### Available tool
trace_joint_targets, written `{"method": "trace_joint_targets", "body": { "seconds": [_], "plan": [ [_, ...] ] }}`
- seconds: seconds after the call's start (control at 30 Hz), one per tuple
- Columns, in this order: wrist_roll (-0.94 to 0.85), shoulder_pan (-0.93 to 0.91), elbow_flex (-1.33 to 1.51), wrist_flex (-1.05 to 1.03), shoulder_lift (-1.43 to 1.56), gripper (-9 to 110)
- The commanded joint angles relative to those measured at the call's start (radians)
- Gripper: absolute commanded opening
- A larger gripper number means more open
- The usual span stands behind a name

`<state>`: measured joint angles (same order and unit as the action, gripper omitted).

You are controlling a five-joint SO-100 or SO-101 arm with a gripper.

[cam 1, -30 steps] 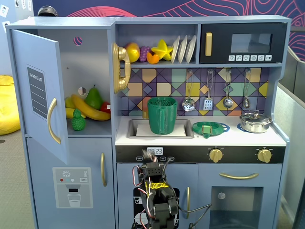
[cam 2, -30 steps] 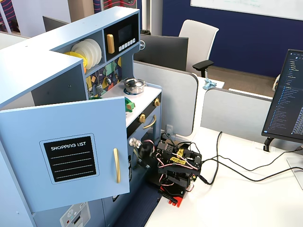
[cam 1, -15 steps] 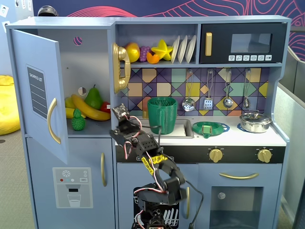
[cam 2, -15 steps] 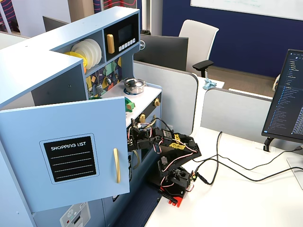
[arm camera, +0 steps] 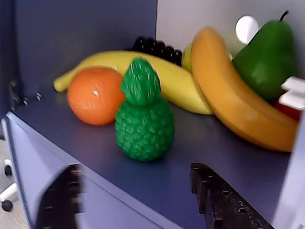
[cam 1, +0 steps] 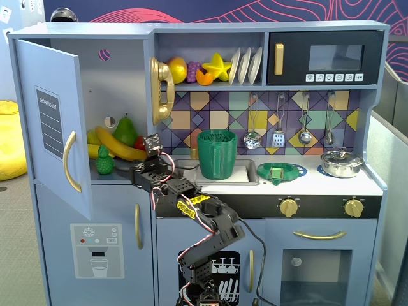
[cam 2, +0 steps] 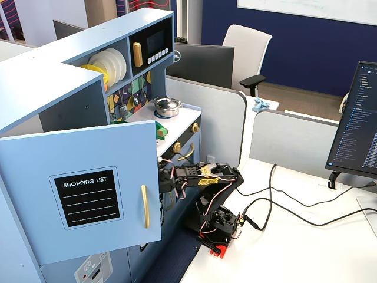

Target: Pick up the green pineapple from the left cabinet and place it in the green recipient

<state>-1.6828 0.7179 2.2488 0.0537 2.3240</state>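
Left cabinet (cam 1: 121, 95) door (cam 1: 56, 121) is swung wide open, gold handle and the grey "shopping list" label facing out in both fixed views. Green pineapple (arm camera: 144, 118) stands upright on the cabinet shelf near the front edge, leafy top up. In the wrist view an orange (arm camera: 95, 95) sits just beside it on the left, looks like it's touching or nearly, can't tell for sure. Yellow banana (arm camera: 152, 76) lies behind the pineapple, a bigger orange-ish banana (arm camera: 233, 95) leans across to the right, and a dark green pear (arm camera: 267, 57) stands at the back right.

Gripper (arm camera: 138, 200) is on the move, right at the shelf's front edge w/ jaws spread apart, nothing between them. Both black fingers show at the bottom of the wrist view, one each side, pineapple roughly centered in the gap but further in, not touching either. In a fixed view the gripper (cam 1: 137, 171) is at the cabinet opening, just right of the pineapple (cam 1: 104, 160).

Green recipient (cam 1: 217, 154), the ribbed pitcher thing, stands upright at the sink (cam 1: 245, 173) on the counter, well apart from the cabinet. Flat green plate (cam 1: 282, 172) is to its right, small silver pot (cam 1: 342, 163) further right.
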Motion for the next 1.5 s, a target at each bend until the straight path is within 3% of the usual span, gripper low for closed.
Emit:
{"method": "trace_joint_targets", "body": {
  "seconds": [0.0, 0.63, 1.47],
  "plan": [
    [0.003, -0.055, -0.063, 0.137, -0.097, 31],
    [-0.012, -0.026, -0.371, 0.278, -0.497, 33],
    [0.009, 0.014, -0.555, 0.337, -0.709, 31]
  ]
}}
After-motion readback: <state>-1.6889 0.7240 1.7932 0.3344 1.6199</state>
